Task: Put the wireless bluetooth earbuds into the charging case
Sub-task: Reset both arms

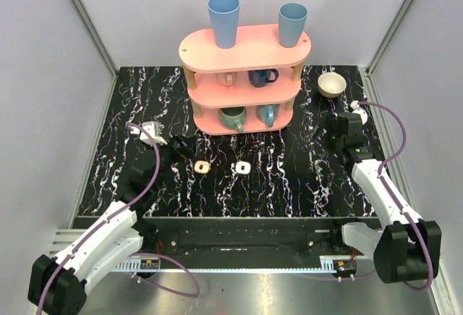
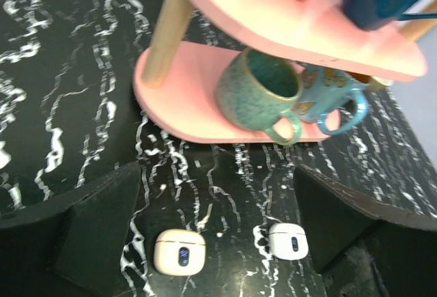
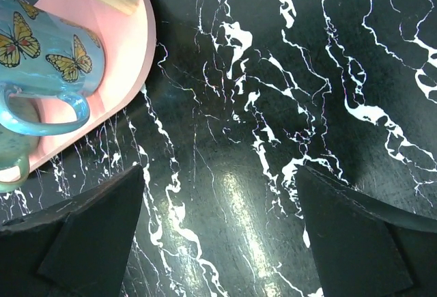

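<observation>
Nearest the arm bases, on the black white-veined counter [image 1: 304,177], two small rounded boxes lie side by side but apart: a beige box [image 1: 202,165] on the left and a white box [image 1: 241,166] on the right. In the left wrist view each shows a dark oval mark on its face, and both look closed. The earbuds cannot be made out as separate pieces in any view. The left gripper [image 1: 176,144] hangs just beyond the beige box and to its left. Its wrist camera looks down on the beige box [image 2: 179,251] and the white box [image 2: 287,241], both low in the gap between the two dark fingers [image 2: 89,232]. Its jaws are spread wide and hold nothing. The right gripper [image 1: 340,125] sits well apart on the right side of the counter, over bare marble. It too is spread wide and has hold of nothing. Farther back stands a pink three-tier shelf [image 1: 246,51]. On its bottom tier are a green mug [image 1: 233,118] and a light blue butterfly mug [image 1: 268,114]. The middle tier holds a pink mug [image 1: 226,78] and a dark blue mug [image 1: 260,77]. Two blue tumblers [image 1: 223,19] stand on the top tier. A beige bowl [image 1: 332,84] rests on the counter to the right of the shelf.
</observation>
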Controlling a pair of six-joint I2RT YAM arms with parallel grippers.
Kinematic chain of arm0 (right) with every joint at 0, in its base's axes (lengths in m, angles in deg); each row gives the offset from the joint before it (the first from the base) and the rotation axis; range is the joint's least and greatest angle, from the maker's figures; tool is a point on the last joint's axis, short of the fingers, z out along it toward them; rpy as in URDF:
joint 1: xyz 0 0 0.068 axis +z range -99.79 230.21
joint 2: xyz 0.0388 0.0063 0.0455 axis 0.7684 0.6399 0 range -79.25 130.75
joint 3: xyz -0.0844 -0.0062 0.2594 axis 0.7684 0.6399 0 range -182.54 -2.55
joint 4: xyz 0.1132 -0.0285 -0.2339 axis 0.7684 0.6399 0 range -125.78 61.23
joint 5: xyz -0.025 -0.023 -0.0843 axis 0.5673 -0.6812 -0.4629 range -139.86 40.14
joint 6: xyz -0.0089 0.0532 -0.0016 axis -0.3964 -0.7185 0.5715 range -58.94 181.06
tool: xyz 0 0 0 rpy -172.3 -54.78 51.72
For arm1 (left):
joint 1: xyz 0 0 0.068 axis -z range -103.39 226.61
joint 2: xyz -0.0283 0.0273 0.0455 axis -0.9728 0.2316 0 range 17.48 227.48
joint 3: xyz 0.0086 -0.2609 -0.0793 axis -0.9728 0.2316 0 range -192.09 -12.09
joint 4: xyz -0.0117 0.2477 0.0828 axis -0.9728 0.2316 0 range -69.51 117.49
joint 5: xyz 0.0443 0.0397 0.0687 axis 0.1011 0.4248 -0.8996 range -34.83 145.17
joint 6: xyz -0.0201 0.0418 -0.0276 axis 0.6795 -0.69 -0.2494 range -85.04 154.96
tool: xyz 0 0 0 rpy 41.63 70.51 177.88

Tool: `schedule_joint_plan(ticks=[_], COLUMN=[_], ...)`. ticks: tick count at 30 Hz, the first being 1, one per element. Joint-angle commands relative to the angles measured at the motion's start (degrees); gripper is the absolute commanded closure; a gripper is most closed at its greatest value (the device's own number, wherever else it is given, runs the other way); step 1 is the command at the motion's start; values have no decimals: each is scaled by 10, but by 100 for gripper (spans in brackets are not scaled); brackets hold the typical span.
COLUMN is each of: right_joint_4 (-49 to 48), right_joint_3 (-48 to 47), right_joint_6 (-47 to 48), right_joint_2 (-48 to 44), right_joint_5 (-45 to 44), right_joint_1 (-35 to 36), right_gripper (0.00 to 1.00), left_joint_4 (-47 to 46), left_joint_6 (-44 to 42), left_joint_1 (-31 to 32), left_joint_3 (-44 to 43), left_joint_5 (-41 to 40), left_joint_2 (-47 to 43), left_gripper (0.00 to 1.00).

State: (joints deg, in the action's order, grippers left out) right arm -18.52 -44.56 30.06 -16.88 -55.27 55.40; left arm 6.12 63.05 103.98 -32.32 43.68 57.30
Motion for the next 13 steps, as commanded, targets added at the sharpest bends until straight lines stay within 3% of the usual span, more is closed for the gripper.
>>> schedule_joint_plan(ticks=[1, 8, 13], right_joint_4=[-6, -41, -101], right_joint_3=[-8, 18, 56], right_joint_6=[24, 52, 52], right_joint_2=[6, 13, -8], right_joint_5=[-8, -161, -231], right_joint_1=[-7, -9, -9], right_gripper=[0, 0, 0], left_joint_4=[52, 56, 40], left_joint_6=[-1, -2, -21], left_joint_1=[-2, -1, 2], left_joint_3=[-19, -17, -34], left_joint_5=[-106, -227, -297], left_joint_2=[-13, -32, 12], left_gripper=[1, 1, 1])
